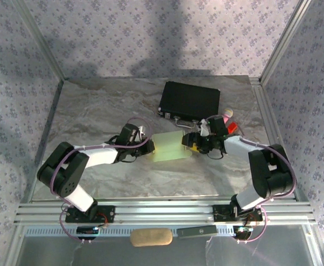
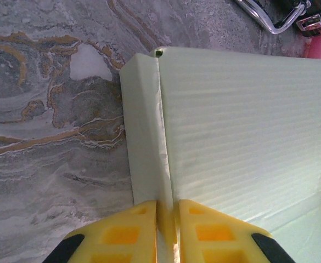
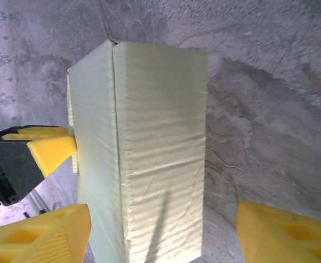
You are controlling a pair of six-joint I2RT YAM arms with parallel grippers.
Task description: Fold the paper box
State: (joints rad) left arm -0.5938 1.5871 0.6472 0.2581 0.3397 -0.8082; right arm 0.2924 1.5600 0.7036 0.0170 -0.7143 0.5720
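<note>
Step looks like creasing a side: paper box [image 1: 170, 148] lies mid table [image 1: 95, 105], black case [image 1: 189, 100] at its 12 o'clock. Left gripper [image 2: 165, 222], at box's 9, fingers clamped on edge seam. Right gripper [image 3: 163, 233], at 3, fingers wide apart astride box. Next prob. needs right to squeeze gently, w/o crushing card.

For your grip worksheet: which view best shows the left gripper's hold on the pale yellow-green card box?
Left wrist: the left gripper pinches the pale yellow-green card box, close up. Right wrist catches one finger at its side; top external shows it small.
</note>
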